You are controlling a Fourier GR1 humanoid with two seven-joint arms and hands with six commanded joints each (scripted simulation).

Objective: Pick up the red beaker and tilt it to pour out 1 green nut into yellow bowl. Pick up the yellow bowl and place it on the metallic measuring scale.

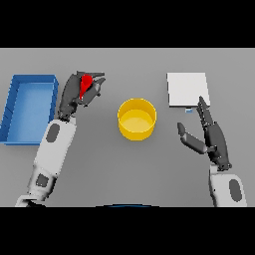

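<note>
head view / left robot hand (pixel 79 92): fingers curled round the red beaker (pixel 85 84), gripping it, up left of centre, just right of the blue tray (pixel 15 107).
head view / red beaker: in the left grip, tilted, well left of the yellow bowl (pixel 136 118); contents not visible.
head view / yellow bowl: upright on the grey surface (pixel 129 169), mid-scene, between both hands.
head view / scale (pixel 187 89): flat, pale, upper right, apart from the bowl.
head view / right robot hand (pixel 211 137): fingers straight, holding nothing, fingertips at the scale's near edge.
</note>
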